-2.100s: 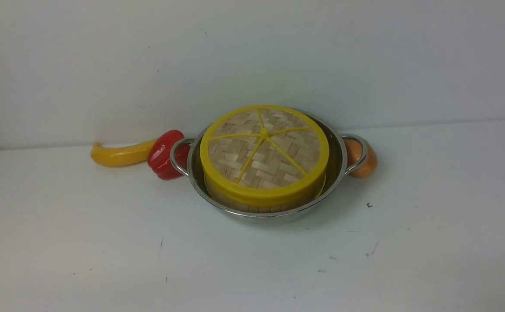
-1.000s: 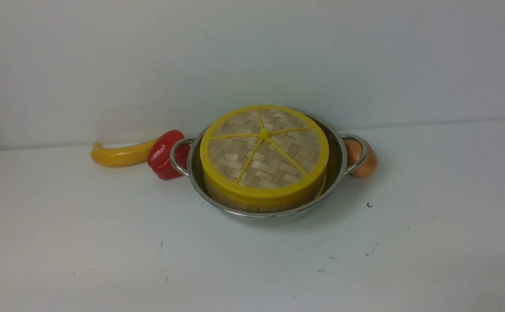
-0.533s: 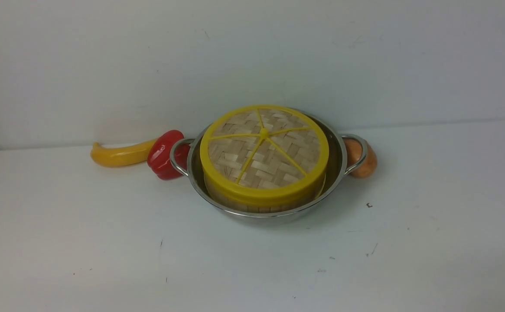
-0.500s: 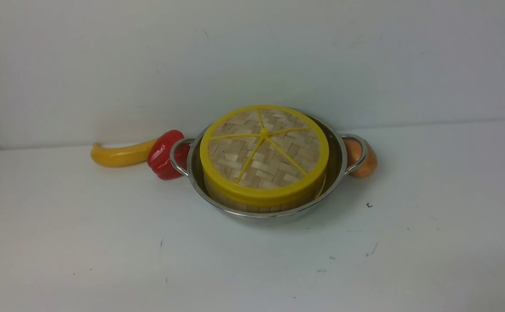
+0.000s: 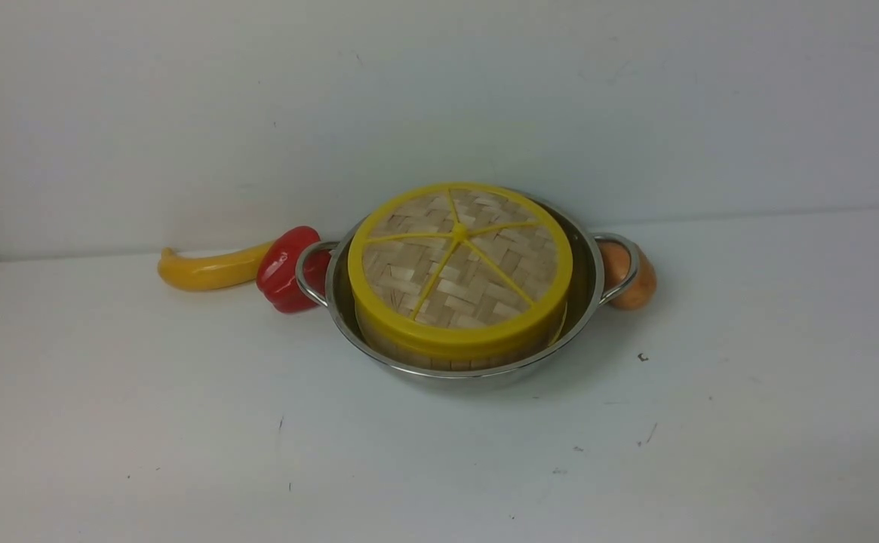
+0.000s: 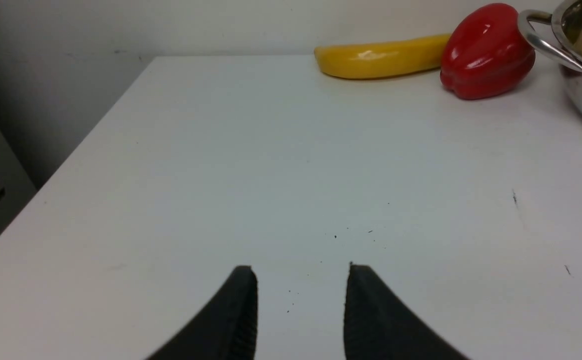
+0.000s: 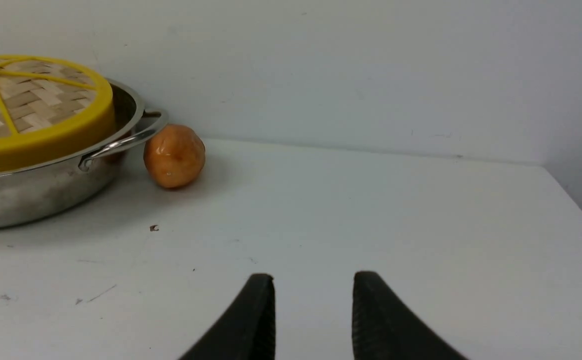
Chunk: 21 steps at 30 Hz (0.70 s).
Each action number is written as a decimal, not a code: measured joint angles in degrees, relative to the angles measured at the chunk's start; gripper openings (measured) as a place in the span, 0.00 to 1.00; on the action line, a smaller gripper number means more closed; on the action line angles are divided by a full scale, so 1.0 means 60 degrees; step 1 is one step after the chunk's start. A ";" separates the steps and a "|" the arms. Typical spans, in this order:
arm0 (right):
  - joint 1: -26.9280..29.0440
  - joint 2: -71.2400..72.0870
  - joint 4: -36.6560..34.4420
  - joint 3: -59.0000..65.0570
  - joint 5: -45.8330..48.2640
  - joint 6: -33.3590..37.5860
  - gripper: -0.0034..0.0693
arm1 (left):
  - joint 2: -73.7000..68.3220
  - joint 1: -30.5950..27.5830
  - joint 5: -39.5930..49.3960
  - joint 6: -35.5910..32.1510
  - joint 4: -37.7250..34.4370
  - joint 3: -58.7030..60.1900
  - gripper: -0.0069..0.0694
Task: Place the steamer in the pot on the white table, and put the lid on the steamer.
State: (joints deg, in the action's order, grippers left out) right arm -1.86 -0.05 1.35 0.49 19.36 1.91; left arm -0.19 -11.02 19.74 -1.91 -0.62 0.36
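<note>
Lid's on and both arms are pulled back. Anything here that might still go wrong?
1. The lid looks level; it seems to be seated squarely on the steamer.
2. The red pepper and orange fruit crowd the pot handles, so a nudge could roll them.
3. Both grippers sit low over the white table, open.

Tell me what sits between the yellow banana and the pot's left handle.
The red pepper lies between the banana and the pot, against the handle. The front view shows it, the left wrist view too.
</note>
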 joint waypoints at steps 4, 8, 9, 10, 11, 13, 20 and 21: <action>0.0000 0.0000 0.0000 0.0000 -0.0009 0.0000 0.38 | 0.0000 0.0000 0.0000 0.0000 0.0000 0.0000 0.41; 0.0000 0.0000 0.0000 0.0000 -0.0009 0.0000 0.38 | 0.0000 0.0000 0.0000 0.0000 0.0000 0.0000 0.41; 0.0000 0.0000 0.0000 0.0000 -0.0009 0.0000 0.38 | 0.0000 0.0000 0.0000 0.0000 0.0000 0.0000 0.41; 0.0000 0.0000 0.0000 0.0000 -0.0009 0.0000 0.38 | 0.0000 0.0029 0.0000 0.0000 0.0000 0.0000 0.41; 0.0000 0.0000 0.0000 0.0000 -0.0009 0.0000 0.38 | 0.0004 0.0121 0.0000 0.0000 0.0000 0.0000 0.41; 0.0000 0.0000 0.0000 0.0000 -0.0034 0.0000 0.38 | 0.0004 0.0395 0.0000 0.0000 0.0000 0.0000 0.41; 0.0000 0.0000 0.0000 0.0000 -0.0034 0.0000 0.38 | 0.0004 0.0883 0.0000 0.0000 0.0000 0.0000 0.41; 0.0000 0.0000 0.0000 0.0000 -0.0034 0.0000 0.38 | 0.0004 0.0886 0.0000 0.0000 0.0000 0.0000 0.41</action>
State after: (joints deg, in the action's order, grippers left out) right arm -1.86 -0.05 1.35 0.49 19.16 1.91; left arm -0.17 -5.70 19.74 -1.91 -0.62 0.36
